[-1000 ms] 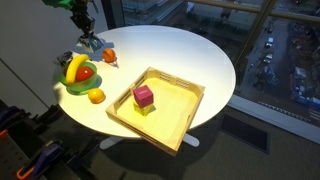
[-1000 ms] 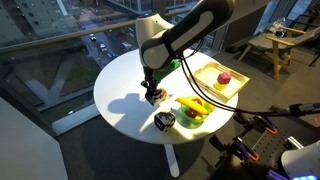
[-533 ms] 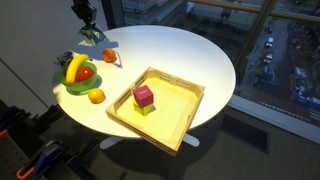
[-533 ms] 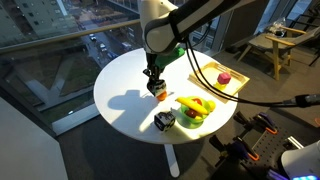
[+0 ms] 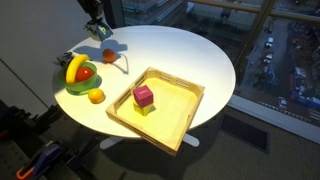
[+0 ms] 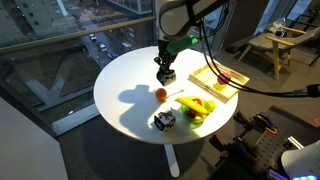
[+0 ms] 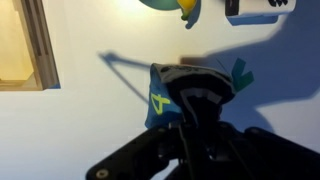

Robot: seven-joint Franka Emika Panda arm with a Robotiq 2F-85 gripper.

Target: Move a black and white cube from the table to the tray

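The black and white cube sits on the round white table near its edge, beside the fruit bowl. It also shows left of the bowl in an exterior view and at the top edge of the wrist view. My gripper hangs above the table, well away from that cube. It is shut on a teal cube with a yellow mark. The light-wood tray holds a magenta cube. The tray also shows in the other exterior view and in the wrist view.
A green fruit bowl with a banana and red fruit stands near the table edge. One orange lies on the table below my gripper. A second orange lies by the bowl. Windows surround the table.
My gripper has risen from the table beside the orange and moved towards the tray side, carrying the teal cube. The black and white cube has not moved.
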